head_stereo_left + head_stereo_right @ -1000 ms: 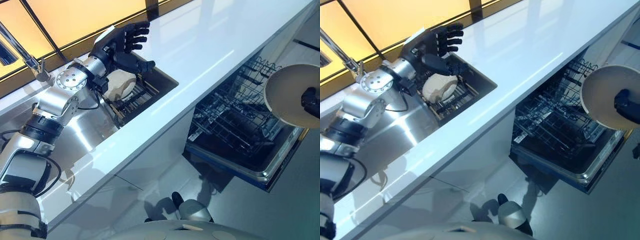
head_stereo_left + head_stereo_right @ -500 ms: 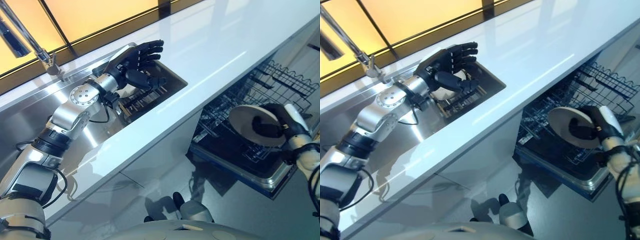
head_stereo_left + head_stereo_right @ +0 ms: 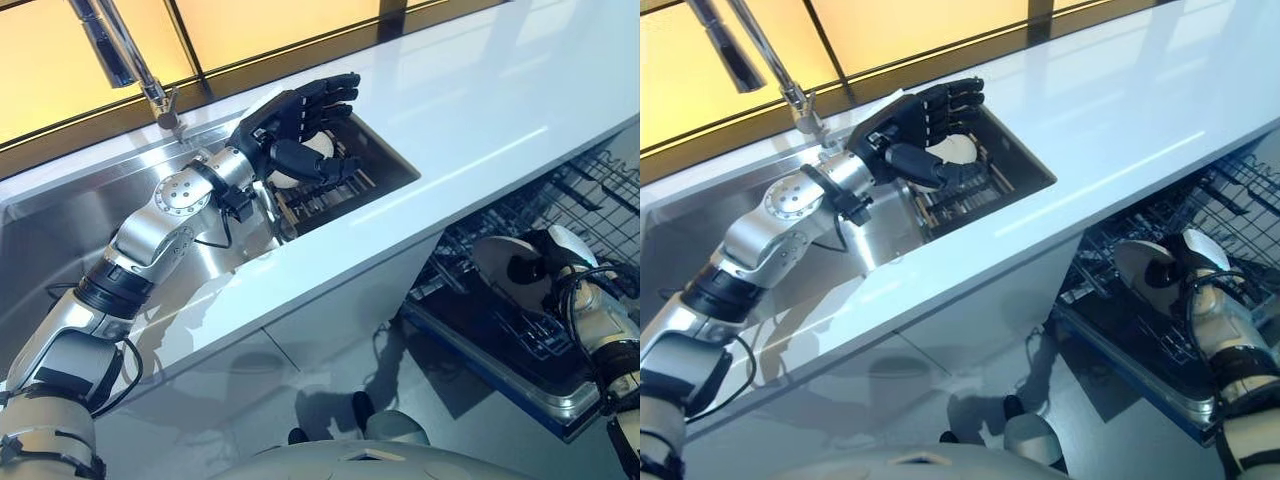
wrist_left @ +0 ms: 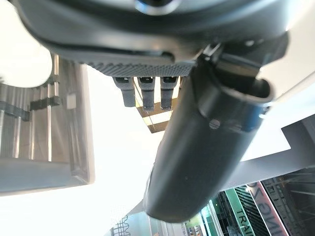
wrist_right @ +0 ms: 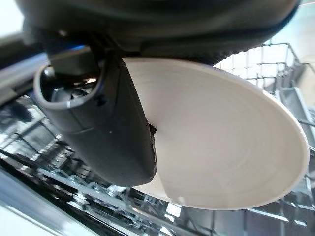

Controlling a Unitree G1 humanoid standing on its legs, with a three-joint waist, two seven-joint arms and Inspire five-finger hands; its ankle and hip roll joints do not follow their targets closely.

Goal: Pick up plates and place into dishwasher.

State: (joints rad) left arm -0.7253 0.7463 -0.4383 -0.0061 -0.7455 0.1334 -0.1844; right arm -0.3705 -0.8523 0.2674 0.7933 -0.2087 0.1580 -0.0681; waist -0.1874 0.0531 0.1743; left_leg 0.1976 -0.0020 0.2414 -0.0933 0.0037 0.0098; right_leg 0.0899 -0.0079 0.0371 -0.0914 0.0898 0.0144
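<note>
My right hand [image 3: 548, 262] is shut on a white plate [image 3: 505, 262], its thumb [image 5: 103, 123] pressed across the plate's face [image 5: 221, 147]. It holds the plate tilted, low among the wires of the dishwasher's pulled-out lower rack [image 3: 600, 195]. Another cream plate [image 3: 956, 150] stands in the dark dish rack [image 3: 340, 185] set in the sink. My left hand [image 3: 290, 115] hovers open just above that plate with its fingers [image 4: 142, 91] straight, touching nothing that I can see.
A white counter [image 3: 480, 110] runs between the sink and the dishwasher. The steel sink basin [image 3: 60, 230] and a tall faucet [image 3: 120, 50] lie to the left. The dishwasher door [image 3: 520, 370] lies open over the floor below the rack.
The camera has swung, shifting the whole scene. My right hand has carried the plate down from above the dishwasher into its lower rack. My left hand stays open over the sink rack.
</note>
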